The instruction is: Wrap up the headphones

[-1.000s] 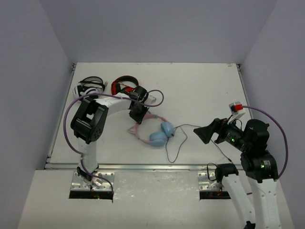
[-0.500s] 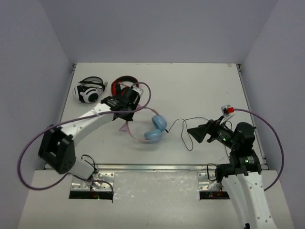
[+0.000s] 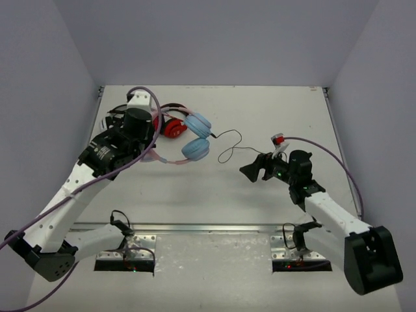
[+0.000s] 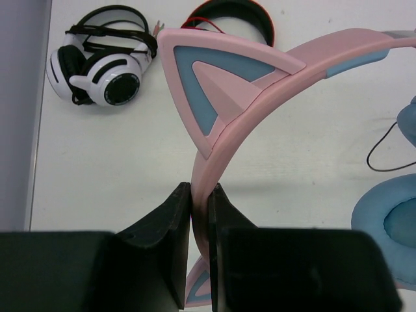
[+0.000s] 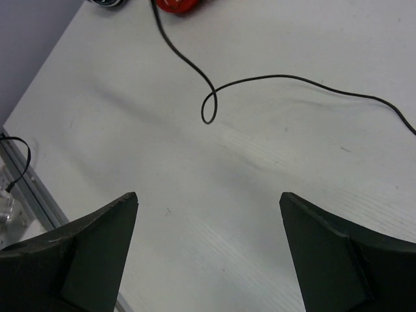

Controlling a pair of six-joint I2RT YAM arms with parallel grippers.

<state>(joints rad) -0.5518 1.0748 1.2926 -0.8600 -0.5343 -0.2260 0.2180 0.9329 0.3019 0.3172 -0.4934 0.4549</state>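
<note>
Two cups [image 3: 195, 149] pointing right, headphones [image 4: 260, 84] pinched by left jaws, right jaws open

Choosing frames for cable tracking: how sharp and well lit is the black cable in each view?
Top external: cable thin but crisp, light even. Right wrist: sharp on the white table; right hand dark. Left wrist: just a bit at the right edge; left hand gripping the headphones looks soft.

Two white-and-black arms on silver base plates [image 3: 127, 252].
The left arm [image 3: 66, 194] and right arm [image 3: 333, 214] have white links, black joints and matte black wedge-shaped jaws; a purple cable [image 3: 331, 153] loops along each, and green lights [image 3: 277, 174] glow at the right wrist.
</note>
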